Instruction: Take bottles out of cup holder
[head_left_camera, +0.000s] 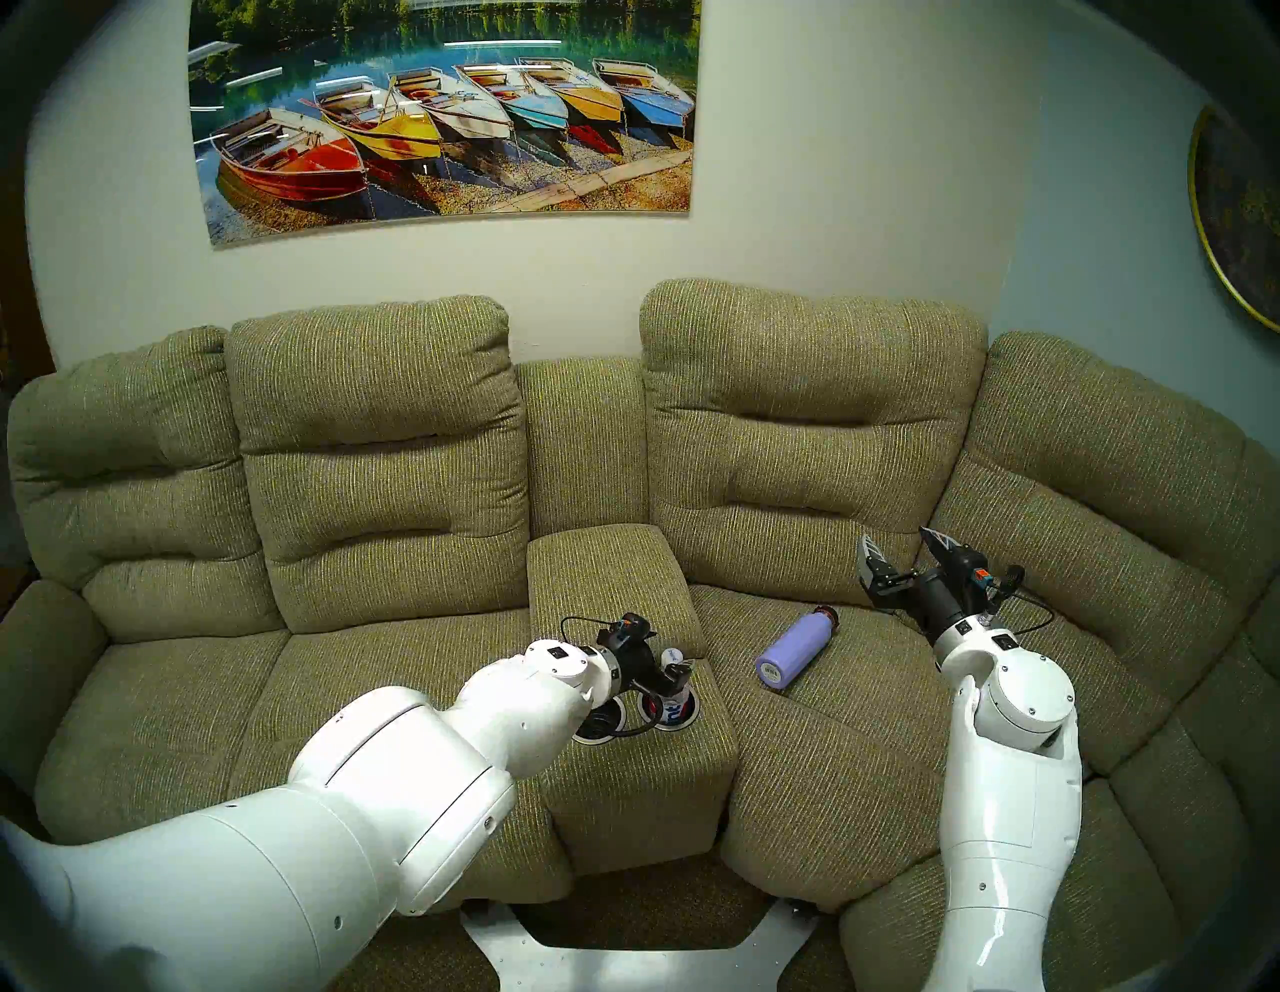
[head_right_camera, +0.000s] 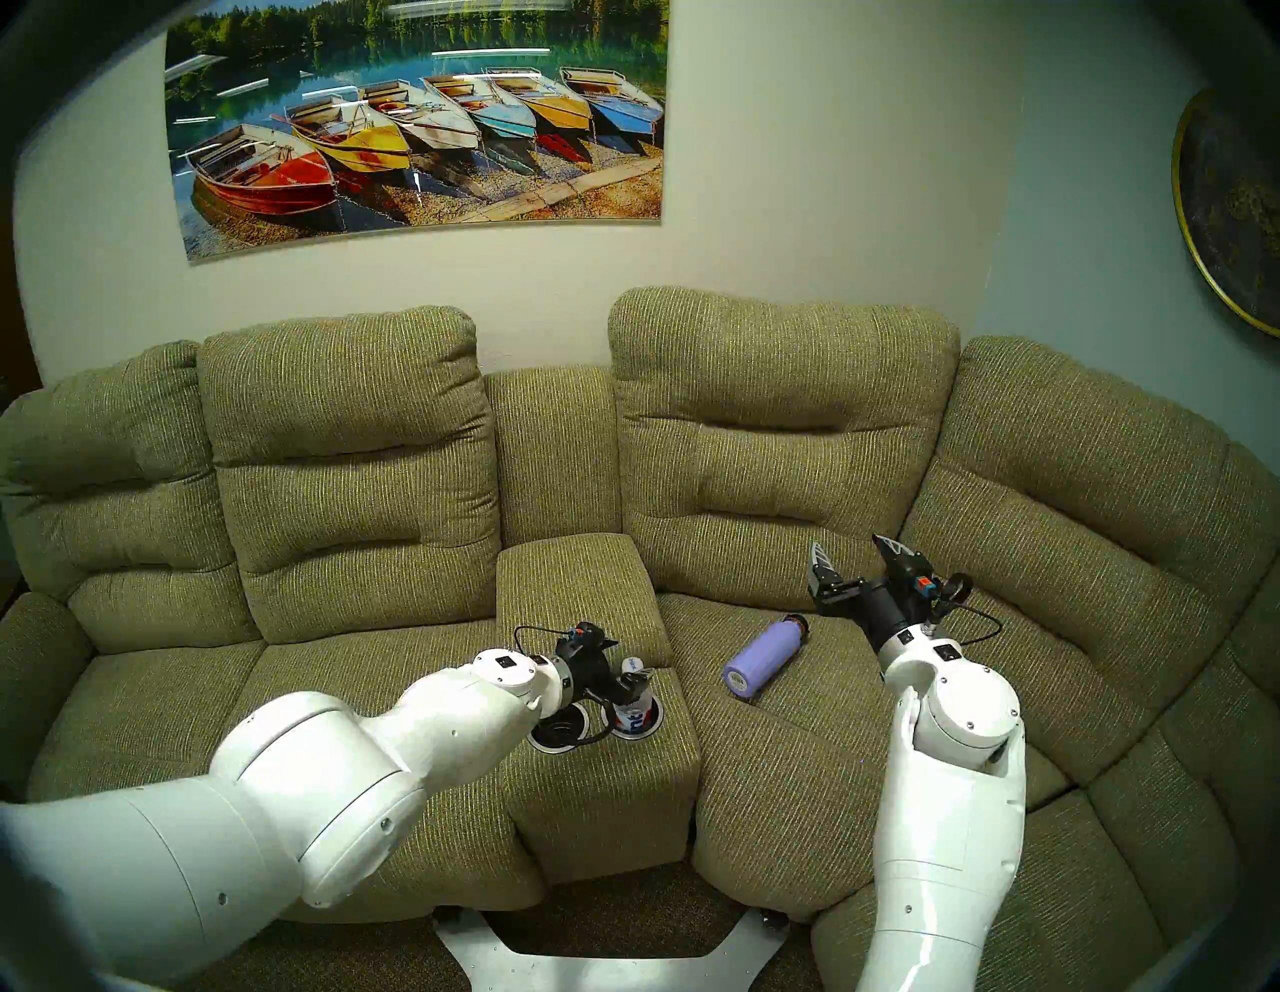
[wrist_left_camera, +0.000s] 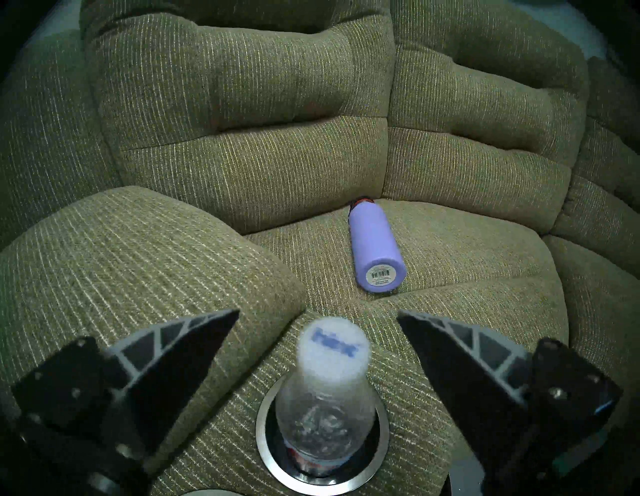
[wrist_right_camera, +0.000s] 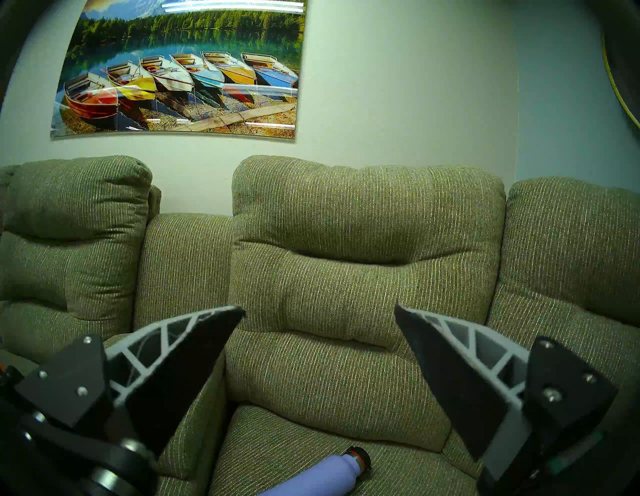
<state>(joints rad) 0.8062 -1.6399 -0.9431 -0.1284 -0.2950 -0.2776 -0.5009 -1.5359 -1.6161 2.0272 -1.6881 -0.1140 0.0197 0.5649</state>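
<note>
A small clear bottle (wrist_left_camera: 329, 391) with a white cap and a red-white-blue label (head_left_camera: 673, 703) stands upright in the right well of the cup holder (wrist_left_camera: 381, 460). The left well (head_left_camera: 589, 738) looks empty. No second small bottle shows. My left gripper (wrist_left_camera: 318, 313) is open, one finger on each side of the bottle's cap and neck, not touching it; it also shows in the head view (head_left_camera: 670, 675). My right gripper (head_left_camera: 897, 547) is open and empty, held in the air over the right seat, pointing at the backrest (wrist_right_camera: 319, 308).
A lavender metal flask (head_left_camera: 796, 648) lies on its side on the seat right of the console, also in the left wrist view (wrist_left_camera: 375, 249). The padded console lid (head_left_camera: 609, 575) rises just behind the wells. Sofa backrests stand behind.
</note>
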